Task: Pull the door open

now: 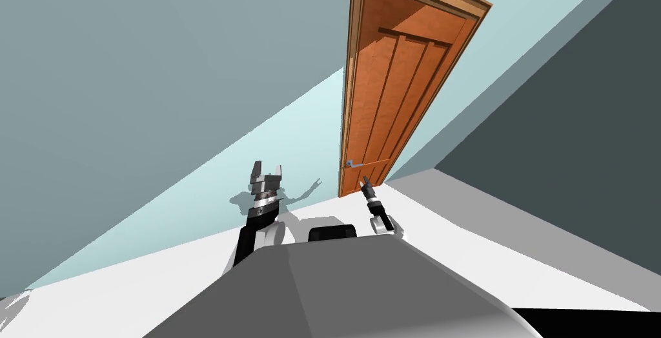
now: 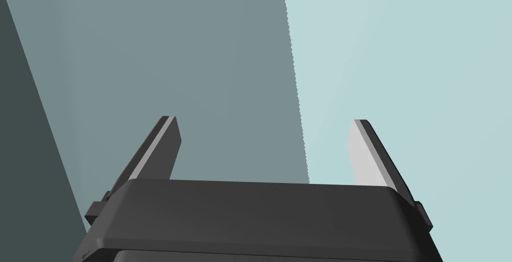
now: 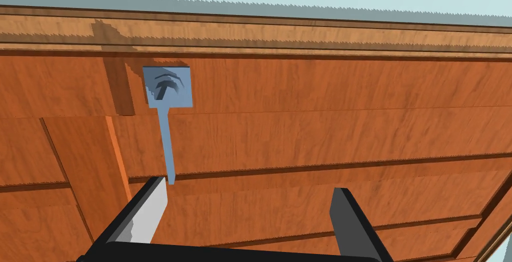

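Note:
An orange wooden panelled door point(image 1: 400, 76) stands in its frame ahead of me, and its boards point(image 3: 310, 124) span the right wrist view. A pale blue lever handle point(image 1: 352, 163) sits near the door's edge; up close the handle point(image 3: 167, 139) hangs from a square plate point(image 3: 168, 87). My right gripper point(image 1: 365, 182) is just short of the handle, open; the lever's tip lies beside one finger point(image 3: 148, 213) of the right gripper point(image 3: 250, 209), not between the two. My left gripper point(image 1: 266, 174) is raised to the left of the door, open and empty point(image 2: 265, 144).
A pale blue-grey wall point(image 1: 277, 134) runs to the left of the door and a darker wall point(image 1: 581, 134) closes in on the right. White floor point(image 1: 161, 276) spreads around me.

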Available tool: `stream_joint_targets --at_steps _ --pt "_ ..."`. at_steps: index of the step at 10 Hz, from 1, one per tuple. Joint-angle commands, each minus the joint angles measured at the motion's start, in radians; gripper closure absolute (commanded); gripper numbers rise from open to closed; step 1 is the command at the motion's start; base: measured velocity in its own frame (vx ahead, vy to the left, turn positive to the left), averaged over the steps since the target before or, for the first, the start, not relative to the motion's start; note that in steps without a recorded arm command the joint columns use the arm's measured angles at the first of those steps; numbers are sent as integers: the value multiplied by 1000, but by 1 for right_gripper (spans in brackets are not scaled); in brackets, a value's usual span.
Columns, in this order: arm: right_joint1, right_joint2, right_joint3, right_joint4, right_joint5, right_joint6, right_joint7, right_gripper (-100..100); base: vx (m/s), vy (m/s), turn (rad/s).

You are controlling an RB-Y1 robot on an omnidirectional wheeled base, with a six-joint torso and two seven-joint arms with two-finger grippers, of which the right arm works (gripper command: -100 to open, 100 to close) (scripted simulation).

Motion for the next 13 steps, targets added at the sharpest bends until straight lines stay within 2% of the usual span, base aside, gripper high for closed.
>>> stream_joint_targets --at_steps 1,7,10,13 --pt "-6 -8 4 38 -3 -10 -9 -100 46 -50 92" --pt "-59 -47 19 228 -16 -49 -54 -100 60 -73 142" --pt "-79 -61 25 300 -21 -63 -71 -100 51 -58 98" --pt "-94 -72 29 351 -24 -74 -83 -100 32 -47 73"
